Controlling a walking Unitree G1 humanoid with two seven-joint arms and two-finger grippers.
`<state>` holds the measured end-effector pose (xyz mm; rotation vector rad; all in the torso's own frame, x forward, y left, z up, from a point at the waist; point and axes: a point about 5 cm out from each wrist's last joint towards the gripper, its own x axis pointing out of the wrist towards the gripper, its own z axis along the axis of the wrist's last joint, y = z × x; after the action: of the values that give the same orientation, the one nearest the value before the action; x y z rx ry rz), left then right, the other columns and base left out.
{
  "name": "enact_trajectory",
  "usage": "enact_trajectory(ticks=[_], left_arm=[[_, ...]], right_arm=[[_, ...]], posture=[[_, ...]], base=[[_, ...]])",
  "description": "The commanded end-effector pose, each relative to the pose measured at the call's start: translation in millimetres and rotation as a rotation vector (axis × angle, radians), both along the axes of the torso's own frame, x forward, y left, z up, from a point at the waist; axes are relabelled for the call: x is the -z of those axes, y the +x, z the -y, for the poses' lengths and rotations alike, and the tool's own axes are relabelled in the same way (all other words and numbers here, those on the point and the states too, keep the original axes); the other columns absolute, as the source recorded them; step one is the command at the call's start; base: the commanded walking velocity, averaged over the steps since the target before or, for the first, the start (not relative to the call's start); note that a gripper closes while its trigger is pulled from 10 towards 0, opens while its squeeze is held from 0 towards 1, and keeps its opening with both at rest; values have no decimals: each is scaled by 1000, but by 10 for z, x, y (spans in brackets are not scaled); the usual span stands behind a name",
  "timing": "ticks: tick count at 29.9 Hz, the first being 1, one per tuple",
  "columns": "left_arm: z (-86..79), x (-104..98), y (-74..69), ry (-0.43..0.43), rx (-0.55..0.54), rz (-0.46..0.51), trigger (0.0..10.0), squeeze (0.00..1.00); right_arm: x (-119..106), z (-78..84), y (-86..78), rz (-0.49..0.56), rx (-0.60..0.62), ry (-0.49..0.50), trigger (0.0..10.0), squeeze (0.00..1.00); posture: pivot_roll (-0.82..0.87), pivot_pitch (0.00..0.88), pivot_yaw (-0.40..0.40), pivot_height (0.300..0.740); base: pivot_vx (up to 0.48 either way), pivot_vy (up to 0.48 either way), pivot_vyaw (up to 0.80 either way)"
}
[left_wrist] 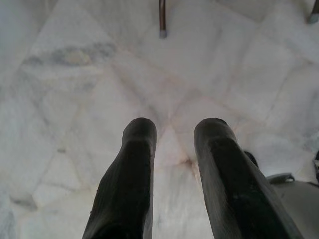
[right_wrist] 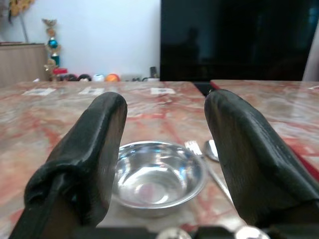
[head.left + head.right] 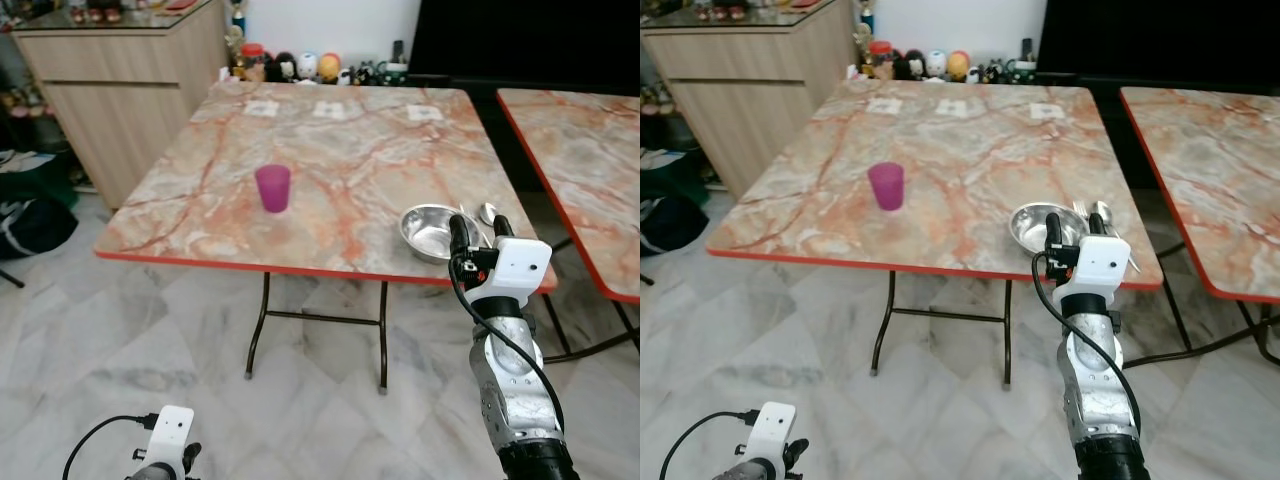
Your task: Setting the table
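A steel bowl (image 3: 430, 231) sits near the front right corner of the marble table (image 3: 340, 160). A fork (image 2: 199, 152) and a spoon (image 3: 487, 212) lie just to its right. A magenta cup (image 3: 272, 187) stands upright left of the middle. My right gripper (image 3: 481, 232) is raised at the table's front edge, just short of the bowl, open and holding nothing. In the right wrist view the bowl (image 2: 154, 174) lies between the two fingers (image 2: 84, 159). My left gripper (image 1: 174, 134) hangs low over the floor, open.
A second marble table (image 3: 580, 140) stands to the right across a narrow gap. A wooden cabinet (image 3: 110, 80) stands at the back left, with small figurines (image 3: 300, 66) along the wall. Three paper cards (image 3: 330, 110) lie at the table's far edge. A dark bag (image 3: 30, 215) is on the floor, left.
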<state>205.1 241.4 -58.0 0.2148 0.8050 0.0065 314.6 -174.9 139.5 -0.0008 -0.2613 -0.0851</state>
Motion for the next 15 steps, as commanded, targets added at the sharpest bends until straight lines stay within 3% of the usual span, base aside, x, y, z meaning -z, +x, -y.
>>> enact_trajectory(ticks=[1, 10, 15], left_arm=[[42, 10, 3, -3, 17, -5, 10000, 0], [45, 10, 4, -16, 20, -7, 10000, 0], [44, 10, 4, -18, 17, -7, 10000, 0]], right_arm=[[-22, 32, 9, 5, 11, 4, 10000, 0], [-12, 18, 11, 2, 3, 3, 10000, 0], [-8, 14, 10, 0, 0, 5, 10000, 0]], posture=[[45, 0, 16, 740], [45, 0, 16, 740], [45, 0, 16, 740]], base=[[0, 0, 0], [0, 0, 0], [262, 0, 0]])
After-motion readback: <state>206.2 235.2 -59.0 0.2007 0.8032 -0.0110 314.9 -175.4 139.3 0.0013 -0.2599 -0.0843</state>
